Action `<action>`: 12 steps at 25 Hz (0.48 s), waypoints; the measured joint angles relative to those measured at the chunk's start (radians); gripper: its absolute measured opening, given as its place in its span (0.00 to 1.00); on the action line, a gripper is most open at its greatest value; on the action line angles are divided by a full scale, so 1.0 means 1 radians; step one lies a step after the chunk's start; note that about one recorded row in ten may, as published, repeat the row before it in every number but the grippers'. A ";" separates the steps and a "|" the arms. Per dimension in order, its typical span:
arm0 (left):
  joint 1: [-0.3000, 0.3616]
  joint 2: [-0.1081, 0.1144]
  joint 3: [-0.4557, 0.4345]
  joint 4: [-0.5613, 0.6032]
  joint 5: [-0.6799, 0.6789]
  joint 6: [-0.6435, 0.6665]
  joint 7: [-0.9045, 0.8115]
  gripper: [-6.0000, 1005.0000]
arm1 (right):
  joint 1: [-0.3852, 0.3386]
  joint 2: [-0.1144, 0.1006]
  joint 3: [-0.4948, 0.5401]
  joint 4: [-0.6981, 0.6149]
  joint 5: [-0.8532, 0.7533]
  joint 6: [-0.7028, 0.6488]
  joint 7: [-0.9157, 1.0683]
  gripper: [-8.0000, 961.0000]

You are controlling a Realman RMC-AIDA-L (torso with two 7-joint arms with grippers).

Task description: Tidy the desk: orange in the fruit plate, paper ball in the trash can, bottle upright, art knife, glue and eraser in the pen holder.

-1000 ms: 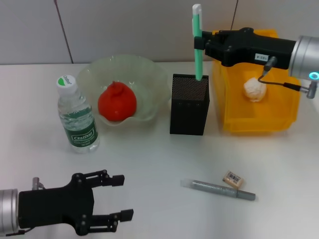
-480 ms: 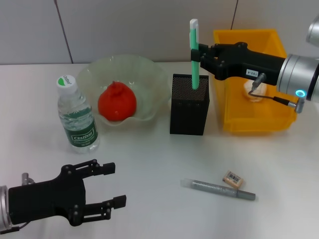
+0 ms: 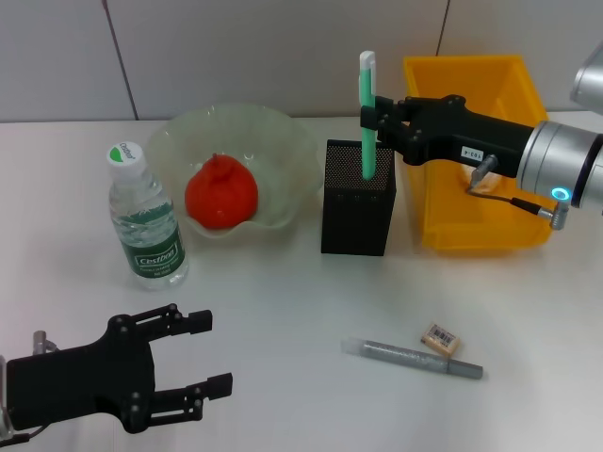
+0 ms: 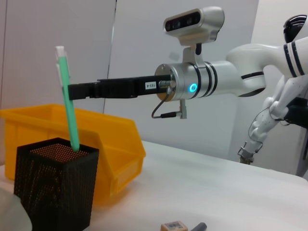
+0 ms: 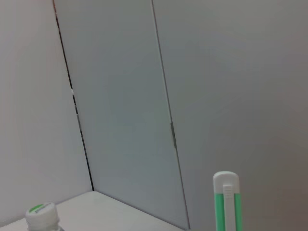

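Observation:
My right gripper is shut on a slim green-and-white tool, seemingly the art knife, whose lower end is inside the black mesh pen holder. The left wrist view shows that tool standing in the holder. The orange lies in the pale-green fruit plate. The bottle stands upright to its left. The eraser and a grey pen-shaped stick, possibly the glue, lie on the table. My right arm hides the paper ball. My left gripper hovers open at the front left.
The yellow trash can stands right of the pen holder, under my right arm. A grey wall closes off the back of the white table.
My right gripper has moved down, lowering the green tool into the pen holder and covering the paper ball. My left gripper has drawn back toward the front left.

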 joint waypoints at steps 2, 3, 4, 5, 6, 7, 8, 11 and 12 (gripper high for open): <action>0.000 0.001 0.000 0.000 0.000 0.004 0.000 0.78 | 0.000 0.000 -0.002 0.011 0.000 0.018 -0.001 0.28; 0.000 0.002 0.001 0.000 0.000 0.007 0.000 0.78 | 0.000 0.000 -0.002 0.011 0.000 0.018 -0.001 0.28; 0.000 0.003 0.001 0.000 0.000 0.011 0.000 0.78 | 0.001 0.000 -0.009 0.015 0.000 0.029 -0.006 0.28; 0.001 0.003 0.001 0.000 0.000 0.014 0.000 0.78 | 0.001 0.000 -0.009 0.015 0.000 0.029 -0.006 0.28; 0.001 0.004 0.000 0.000 0.000 0.020 0.000 0.78 | 0.002 0.000 -0.014 0.018 0.000 0.033 -0.009 0.29; 0.001 0.005 0.000 0.001 0.000 0.024 0.000 0.78 | 0.008 0.001 -0.017 0.028 0.000 0.040 -0.013 0.29; 0.001 0.005 0.000 0.001 0.000 0.024 0.000 0.78 | 0.008 0.001 -0.017 0.028 0.000 0.040 -0.013 0.29; 0.002 0.007 0.000 0.002 0.000 0.030 0.000 0.78 | 0.015 0.001 -0.017 0.038 0.000 0.055 -0.013 0.29; 0.002 0.008 0.000 0.001 0.000 0.031 0.000 0.78 | 0.015 0.001 -0.018 0.039 0.000 0.058 -0.013 0.30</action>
